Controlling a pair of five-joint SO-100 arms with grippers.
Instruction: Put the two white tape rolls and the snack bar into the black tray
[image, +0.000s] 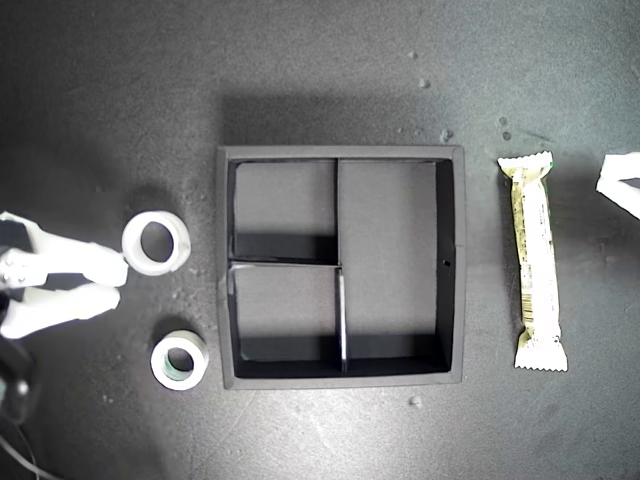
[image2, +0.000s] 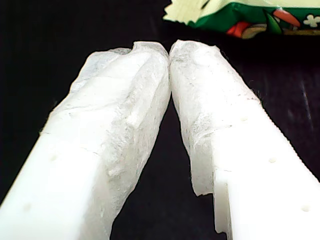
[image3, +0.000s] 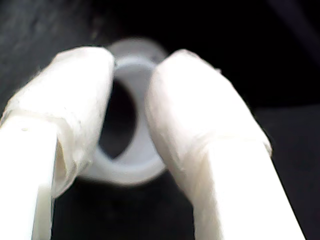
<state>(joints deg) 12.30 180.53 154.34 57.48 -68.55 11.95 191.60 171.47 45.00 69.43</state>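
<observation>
- Currently my second gripper (image: 122, 283) sits at the exterior view's left, jaws slightly parted, tips just beside the all-white tape roll (image: 156, 243); the greenish-cored tape roll (image: 180, 361) lies nearby.
- My first gripper (image2: 169, 52), tips pressed together, faces the snack bar (image: 535, 262), right of the black tray (image: 458, 262).

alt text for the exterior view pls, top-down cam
Empty black tray with three compartments sits mid-frame. Two white tape rolls lie off its left side in this view, my second claw beside the upper one; the snack bar lies off its right.
</observation>
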